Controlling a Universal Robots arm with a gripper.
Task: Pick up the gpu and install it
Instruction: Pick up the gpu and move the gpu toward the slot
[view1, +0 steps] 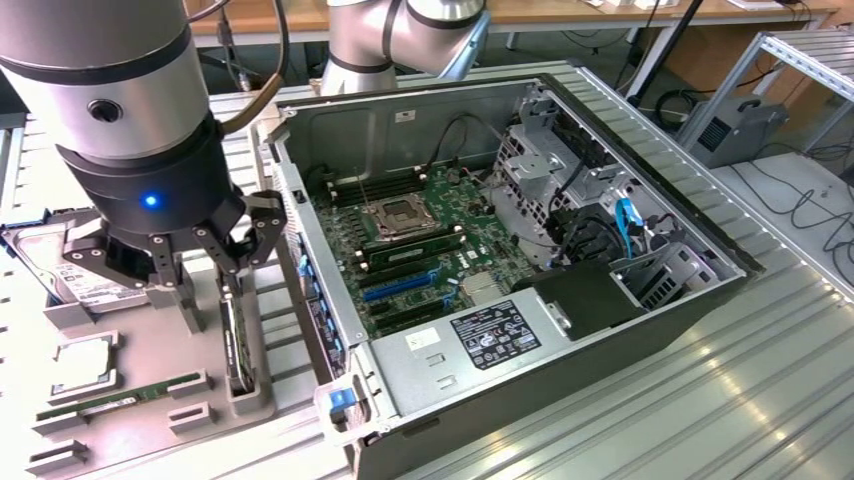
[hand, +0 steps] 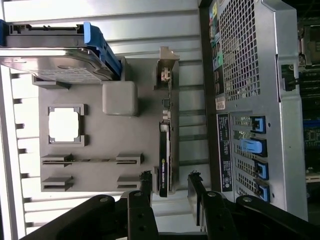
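Observation:
The gpu stands on its edge in a slot of the grey parts holder, a thin dark card with a silver bracket at one end. In the wrist view the gpu lies in line with the gap between my two black fingers. My gripper hangs just above the card's upper edge, open, one finger to each side and nothing held. The gripper does not touch the card as far as I can see.
The open computer case lies to the exterior view's right of the holder, its motherboard and blue slots exposed. The holder also carries a hard drive, a CPU and a RAM stick.

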